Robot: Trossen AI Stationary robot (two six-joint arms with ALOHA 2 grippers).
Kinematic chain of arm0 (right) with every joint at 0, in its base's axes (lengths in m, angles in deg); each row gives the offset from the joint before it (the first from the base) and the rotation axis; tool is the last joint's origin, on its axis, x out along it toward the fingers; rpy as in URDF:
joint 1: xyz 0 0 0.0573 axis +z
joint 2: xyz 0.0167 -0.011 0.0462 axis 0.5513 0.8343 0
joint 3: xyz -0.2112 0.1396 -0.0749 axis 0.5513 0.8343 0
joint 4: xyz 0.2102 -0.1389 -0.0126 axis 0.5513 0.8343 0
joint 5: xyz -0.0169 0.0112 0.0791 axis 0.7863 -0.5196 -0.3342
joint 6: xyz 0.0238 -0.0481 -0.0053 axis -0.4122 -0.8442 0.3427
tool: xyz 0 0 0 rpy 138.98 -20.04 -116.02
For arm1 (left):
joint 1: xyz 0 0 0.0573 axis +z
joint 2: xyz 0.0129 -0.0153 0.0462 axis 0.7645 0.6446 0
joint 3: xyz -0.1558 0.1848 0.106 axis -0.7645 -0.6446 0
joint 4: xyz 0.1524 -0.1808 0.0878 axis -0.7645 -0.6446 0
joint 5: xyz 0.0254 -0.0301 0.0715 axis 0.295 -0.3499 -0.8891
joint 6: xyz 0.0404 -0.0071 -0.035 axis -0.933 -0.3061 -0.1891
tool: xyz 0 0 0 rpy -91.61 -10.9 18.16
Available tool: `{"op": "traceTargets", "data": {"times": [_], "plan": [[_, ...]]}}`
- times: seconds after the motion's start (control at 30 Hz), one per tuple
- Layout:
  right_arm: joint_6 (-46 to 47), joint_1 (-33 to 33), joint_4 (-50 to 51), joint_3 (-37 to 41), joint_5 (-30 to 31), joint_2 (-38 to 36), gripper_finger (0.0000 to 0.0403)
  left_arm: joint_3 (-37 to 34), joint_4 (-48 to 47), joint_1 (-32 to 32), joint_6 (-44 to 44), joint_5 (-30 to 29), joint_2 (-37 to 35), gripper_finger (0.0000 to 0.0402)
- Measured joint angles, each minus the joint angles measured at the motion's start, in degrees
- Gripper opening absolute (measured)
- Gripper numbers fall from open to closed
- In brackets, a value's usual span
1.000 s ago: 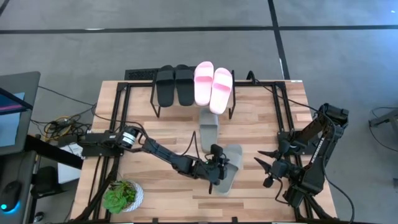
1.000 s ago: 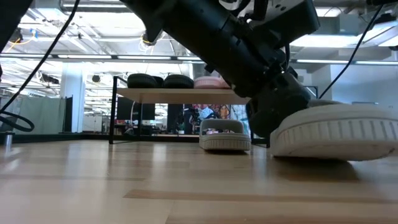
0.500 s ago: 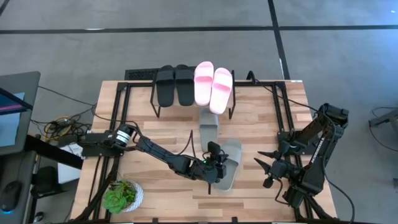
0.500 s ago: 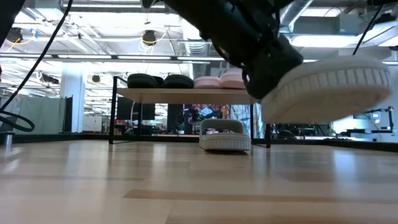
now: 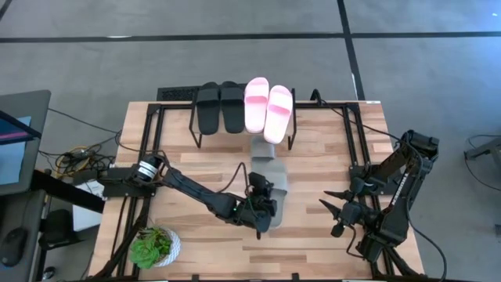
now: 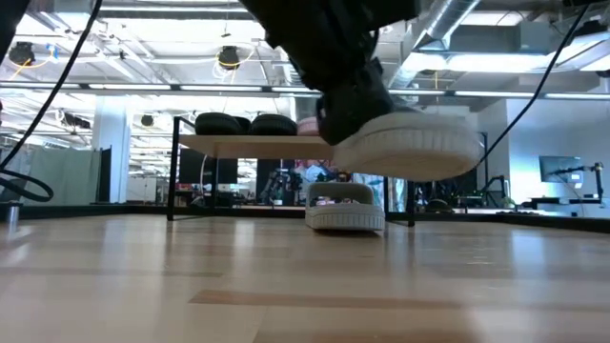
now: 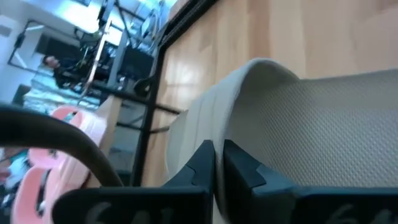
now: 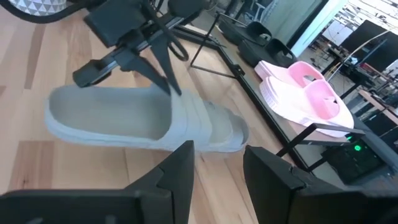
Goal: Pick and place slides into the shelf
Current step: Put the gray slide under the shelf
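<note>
while the left gripper (image 5: pixel 259 210) stays clenched on the grey-green slide (image 5: pixel 270 188), lifted clear of the table (image 5: pixel 196 168) near the shelf (image 5: pixel 286 138), a level carry to beside the other grey-green slide on the table suits; the right gripper (image 5: pixel 338 216) waits half-open.

Apart from the brand name TROSSEN on the right arm and faint digits on the left gripper's fingers, no text, label, brand, number or sign can be read in any of the views. The slides, the shelf and the tabletop show no legible markings. The screens in the room beyond are too small to make out.
</note>
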Motion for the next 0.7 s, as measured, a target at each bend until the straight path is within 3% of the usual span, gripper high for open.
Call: {"op": "traceTargets", "data": {"times": [0.43, 0.7], "plan": [[-0.34, -0.39, -1.27, 0.00, -0.02, 0.00, 0.0127, -3.36, -11.15, -0.63, 9.64, -4.20, -6.20, 0.0000], [-0.50, -0.39, -1.25, 0.00, 0.20, 0.00, 0.0127, -15.41, -15.58, -2.53, 21.23, -8.76, -16.89, 0.0000]]}}
